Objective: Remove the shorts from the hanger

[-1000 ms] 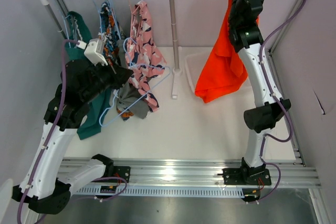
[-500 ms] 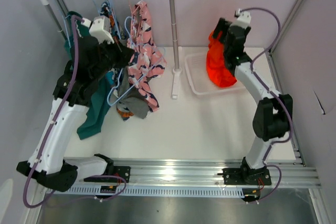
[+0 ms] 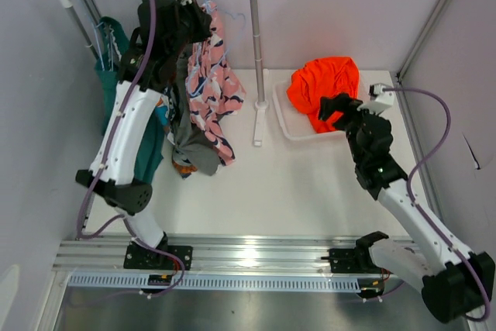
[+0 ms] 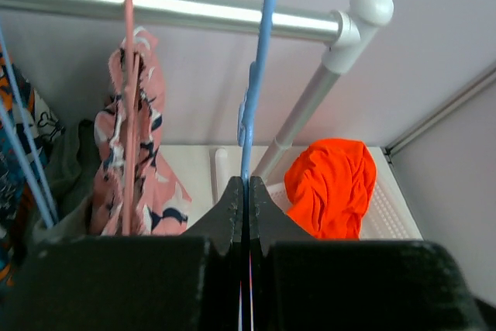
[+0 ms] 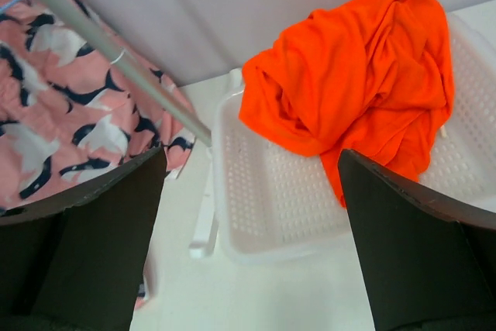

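Clamping the blue hanger point(image 4: 260, 52), the left hand point(image 4: 246, 191) has its fingers pressed together on the thin plastic bar, with no gap visible between them. The left arm is stretched steeply upward, which places the hand just below the rail point(image 4: 194, 9) near its right-hand end post. The right hand point(image 3: 332, 108) is spread wide and holds nothing (its two fingers frame the edges of the wrist view). The right arm reaches forward high over the desk point(image 3: 310, 184), with the hand pointing at the basket point(image 5: 256, 207) and stopping just short of it. The orange shorts point(image 5: 356, 83) lie crumpled inside that basket, off any hanger. The pink printed shorts point(image 4: 128, 137) hang on a pink hanger point(image 4: 129, 29) to the left of the blue one. The grey shorts point(image 3: 194, 153) and the teal shorts point(image 3: 116, 44) hang further left.
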Motion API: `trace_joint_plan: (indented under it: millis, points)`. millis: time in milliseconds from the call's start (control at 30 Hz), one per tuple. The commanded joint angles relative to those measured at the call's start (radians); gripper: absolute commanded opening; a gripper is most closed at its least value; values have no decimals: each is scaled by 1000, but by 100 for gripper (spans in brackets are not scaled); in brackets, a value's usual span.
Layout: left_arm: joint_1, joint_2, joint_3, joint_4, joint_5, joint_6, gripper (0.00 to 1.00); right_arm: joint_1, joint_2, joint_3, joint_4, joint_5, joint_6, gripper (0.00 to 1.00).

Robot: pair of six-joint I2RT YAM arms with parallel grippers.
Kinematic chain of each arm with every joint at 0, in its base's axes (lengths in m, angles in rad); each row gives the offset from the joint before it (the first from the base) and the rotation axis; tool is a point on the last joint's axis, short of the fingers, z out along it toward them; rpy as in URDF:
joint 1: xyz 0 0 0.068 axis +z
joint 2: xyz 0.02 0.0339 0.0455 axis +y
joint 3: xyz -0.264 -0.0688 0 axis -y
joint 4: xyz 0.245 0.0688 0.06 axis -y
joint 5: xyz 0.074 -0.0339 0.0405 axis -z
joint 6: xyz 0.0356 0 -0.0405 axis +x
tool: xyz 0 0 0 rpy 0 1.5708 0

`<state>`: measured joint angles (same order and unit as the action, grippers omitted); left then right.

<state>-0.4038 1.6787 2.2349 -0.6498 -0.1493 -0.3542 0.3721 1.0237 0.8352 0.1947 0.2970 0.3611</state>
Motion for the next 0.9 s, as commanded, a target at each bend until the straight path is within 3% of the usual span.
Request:
trace_joint_plan:
  millis: [0, 133, 433, 500, 633, 667, 867]
  points:
    - [-7, 135, 156, 24, -42, 23, 0, 42, -112, -83, -61, -33, 27, 99]
    - [-12, 242, 270, 58, -65, 18, 0, 93, -194, -108, -153, -21, 4, 99]
    - [-30, 308, 238, 68, -59, -2, 0, 117, -251, -117, -190, -18, 9, 99]
    - [-39, 293, 223, 62, -65, 6, 5, 120, -241, -119, -186, -19, 16, 99]
    - [-50, 233, 151, 67, -55, 14, 32, 142, -237, -116, -184, -9, 27, 99]
    - [-55, 221, 146, 65, -53, 20, 44, 148, -240, -116, -187, -4, 29, 99]
    - [-56, 135, 101, 47, -46, 26, 76, 205, -258, -110, -225, 47, 36, 99]
